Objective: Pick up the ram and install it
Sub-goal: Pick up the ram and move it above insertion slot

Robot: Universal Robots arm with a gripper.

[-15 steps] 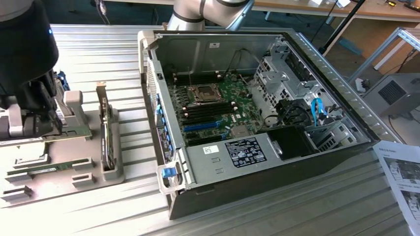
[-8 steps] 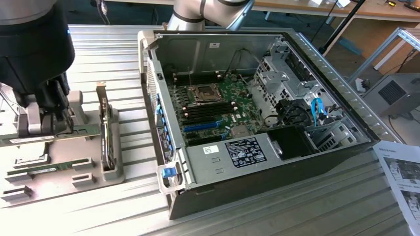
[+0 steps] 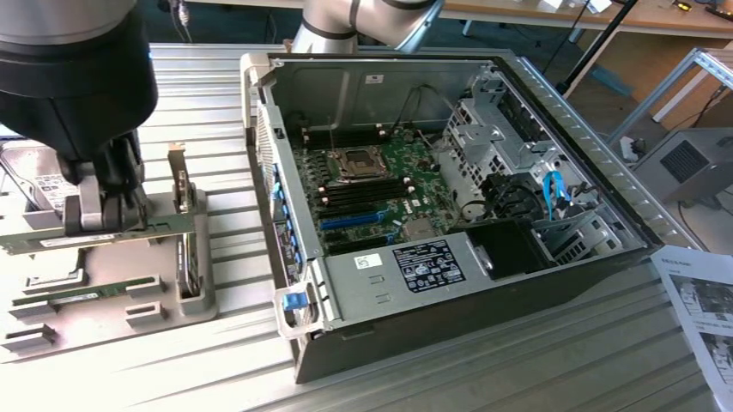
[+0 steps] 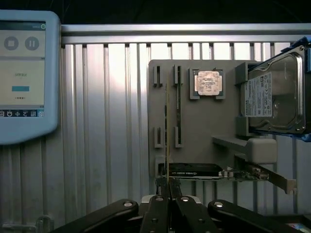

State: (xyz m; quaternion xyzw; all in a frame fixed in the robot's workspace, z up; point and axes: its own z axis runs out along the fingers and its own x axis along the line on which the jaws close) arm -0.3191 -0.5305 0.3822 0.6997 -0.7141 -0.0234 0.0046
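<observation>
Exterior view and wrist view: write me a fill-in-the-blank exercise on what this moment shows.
1. The gripper is shut on the ___.
2. On the gray tray, the silver processor chip sits between the stick slots and the ___.
3. The computer case lies with its side ___, leaving the motherboard exposed.

Missing words: ram; hard drive; open.

Ram [image 3: 40, 239] between jaws, over tray [image 3: 154, 273]
</observation>
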